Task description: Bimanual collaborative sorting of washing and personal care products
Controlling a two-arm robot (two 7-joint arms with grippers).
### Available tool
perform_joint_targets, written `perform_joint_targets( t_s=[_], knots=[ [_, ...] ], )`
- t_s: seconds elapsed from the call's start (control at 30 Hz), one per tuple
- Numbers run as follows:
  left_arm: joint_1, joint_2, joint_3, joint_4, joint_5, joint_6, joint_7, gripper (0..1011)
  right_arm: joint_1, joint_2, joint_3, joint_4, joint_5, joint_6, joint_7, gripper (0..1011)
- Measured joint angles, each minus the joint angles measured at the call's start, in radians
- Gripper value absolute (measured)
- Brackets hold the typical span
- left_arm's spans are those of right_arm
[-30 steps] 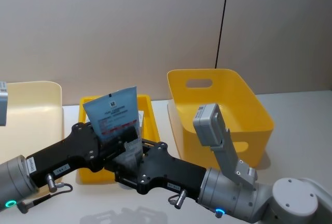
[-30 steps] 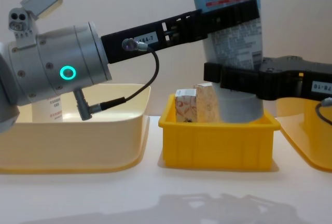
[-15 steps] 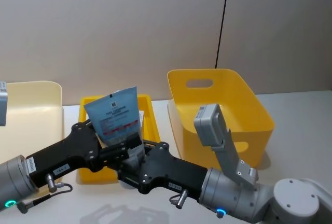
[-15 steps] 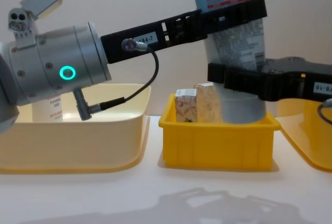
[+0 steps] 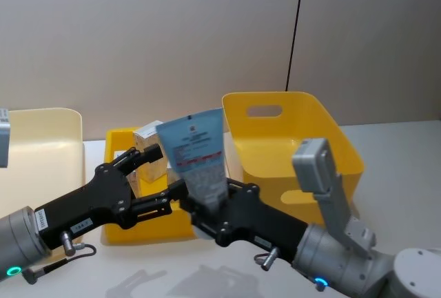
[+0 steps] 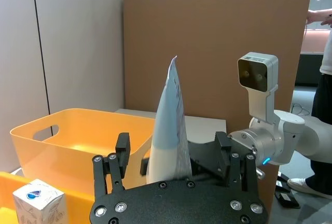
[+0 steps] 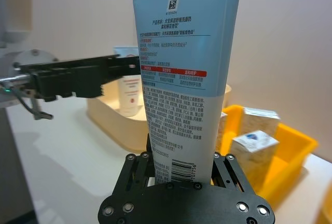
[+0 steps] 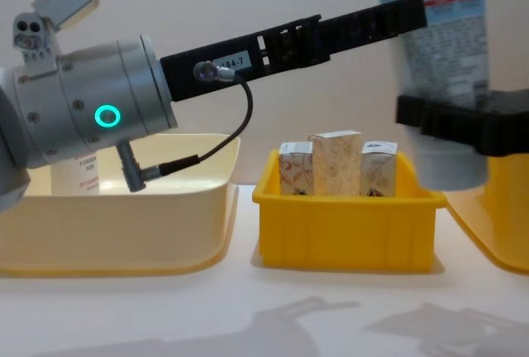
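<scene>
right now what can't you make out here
Top end of the blue tube: chest view, cut off by the top edge.
Its cap: head view, mostly hidden below the right gripper's fingers.
Most of the cartons: head view, behind the open left gripper and the blue tube.
The white tube in the cream bin: chest view, left arm covers most; print too small.
The big yellow bin: chest view, cut off by the right edge.

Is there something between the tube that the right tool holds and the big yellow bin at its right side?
Nothing visible does. The right tool holds the tube upright, close beside the big yellow bin; the open left tool is on the tube's other side.
</scene>
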Motion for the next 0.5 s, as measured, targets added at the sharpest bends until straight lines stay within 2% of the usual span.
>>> perform_joint_targets(
  t_s=[0.3, 0.33, 0.5],
  knots=[
    [0.000, 0.000, 0.000, 0.000, 0.000, 0.000, 0.000, 1003, -0.073, 0.016, 0.086, -0.036, -0.011, -0.030, -0.085, 465],
    [0.000, 0.000, 0.000, 0.000, 0.000, 0.000, 0.000, 1003, -0.073, 0.016, 0.086, -0.036, -0.011, -0.030, -0.085, 465],
    [0.000, 0.000, 0.000, 0.000, 0.000, 0.000, 0.000, 1003, -0.093, 0.015, 0.133, -0.039, -0.027, -0.062, -0.131, 465]
  ],
)
